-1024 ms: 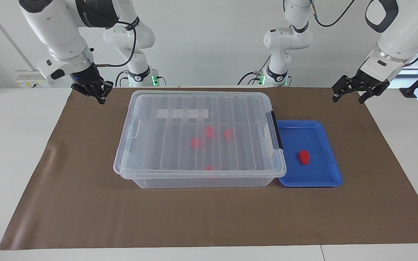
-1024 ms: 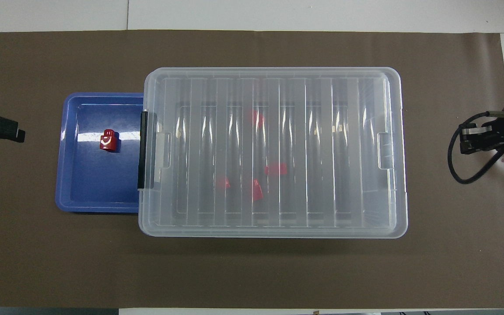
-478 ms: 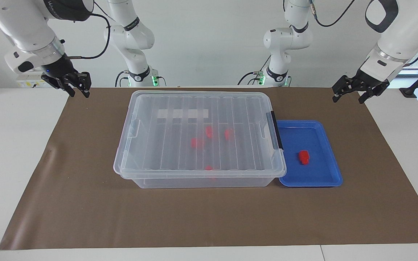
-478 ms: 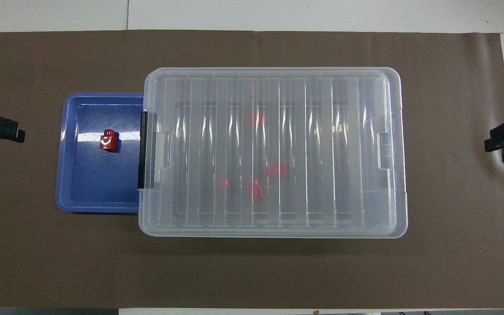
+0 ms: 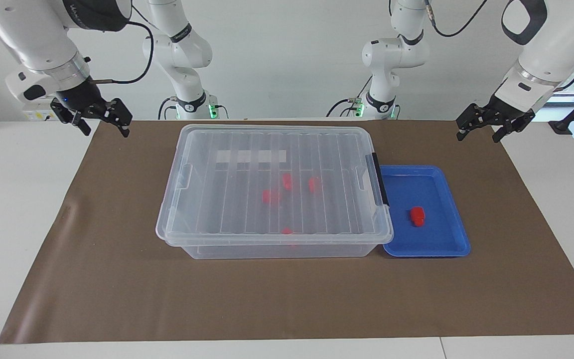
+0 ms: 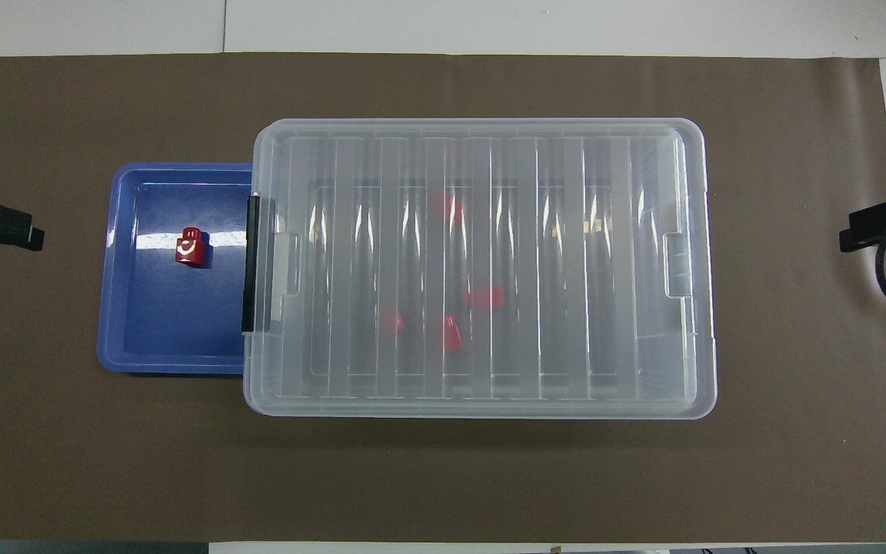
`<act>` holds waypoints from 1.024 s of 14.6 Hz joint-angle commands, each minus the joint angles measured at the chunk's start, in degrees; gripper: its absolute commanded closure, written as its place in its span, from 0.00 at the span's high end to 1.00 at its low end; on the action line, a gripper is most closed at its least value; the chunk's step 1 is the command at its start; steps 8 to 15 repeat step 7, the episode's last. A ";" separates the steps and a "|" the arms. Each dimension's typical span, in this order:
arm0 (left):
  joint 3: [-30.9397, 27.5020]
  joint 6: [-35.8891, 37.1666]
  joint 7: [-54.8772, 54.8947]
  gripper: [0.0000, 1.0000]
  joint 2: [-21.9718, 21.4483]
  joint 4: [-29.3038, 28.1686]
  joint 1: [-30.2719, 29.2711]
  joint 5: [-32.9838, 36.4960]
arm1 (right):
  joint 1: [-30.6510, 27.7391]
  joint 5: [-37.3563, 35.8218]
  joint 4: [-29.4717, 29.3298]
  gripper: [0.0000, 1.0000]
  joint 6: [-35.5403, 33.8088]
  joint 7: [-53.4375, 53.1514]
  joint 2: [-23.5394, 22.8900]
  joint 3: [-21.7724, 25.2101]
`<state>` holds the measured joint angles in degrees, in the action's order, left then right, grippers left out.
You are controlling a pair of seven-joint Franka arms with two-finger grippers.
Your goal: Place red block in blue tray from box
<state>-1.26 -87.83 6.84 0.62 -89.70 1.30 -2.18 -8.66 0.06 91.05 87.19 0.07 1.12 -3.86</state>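
A red block (image 5: 417, 216) lay loose in the blue tray (image 5: 446, 249), apart from its rim, with the tray touching the box (image 5: 192, 249) at the left arm's end of the worktop (image 5: 277, 299); the box edge overlapped the tray edge in the overhead view. The lid (image 5: 207, 219) sat closed on the box, and four more red blocks (image 5: 270, 196) showed through it only as blurred patches, so their exact poses could not be made out. Judged from its look, the block was light, rigid plastic with a smooth, probably slippery skin and a stepped shape; a hold across its two flat sides would likely be the surest. The left gripper (image 5: 481, 129) hung with fingers spread and empty over the mat (image 5: 117, 299) edge near the tray. The right gripper (image 5: 101, 123) hung likewise released and empty over the mat edge at the right arm's end. In the overhead view both grippers were cut off at the picture's edges. The latch (image 5: 380, 179) at the tray end of the box appeared closed.
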 commanded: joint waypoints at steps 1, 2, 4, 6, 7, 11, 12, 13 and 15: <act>-0.05 0.29 0.81 1.00 -1.41 -1.53 -0.07 -0.98 | -0.48 0.29 1.15 1.00 1.31 0.46 0.55 -0.36; -0.05 0.29 0.81 1.00 -1.41 -1.53 -0.07 -0.98 | -0.31 0.29 1.15 1.00 1.31 0.38 0.55 -0.36; -0.05 0.29 0.81 1.00 -1.41 -1.53 -0.07 -0.98 | -0.04 0.29 1.15 1.00 1.31 0.37 0.55 -0.36; -0.05 0.29 0.81 1.00 -1.41 -1.53 -0.07 -0.98 | -0.04 0.29 1.15 1.00 1.31 0.37 0.55 -0.36; -0.05 0.29 0.81 1.00 -1.41 -1.53 -0.07 -0.98 | -0.04 0.29 1.15 1.00 1.31 0.37 0.55 -0.36; -0.05 0.29 0.81 1.00 -1.41 -1.53 -0.07 -0.98 | -0.04 0.29 1.15 1.00 1.31 0.37 0.55 -0.36; -0.05 0.29 0.81 1.00 -1.41 -1.53 -0.07 -0.98 | -0.04 0.29 1.15 1.00 1.31 0.37 0.55 -0.36; -0.05 0.29 0.81 1.00 -1.41 -1.53 -0.07 -0.98 | -0.04 0.29 1.15 1.00 1.31 0.37 0.55 -0.36; -0.05 0.29 0.81 1.00 -1.41 -1.53 -0.07 -0.98 | -0.04 0.29 1.15 1.00 1.31 0.37 0.55 -0.36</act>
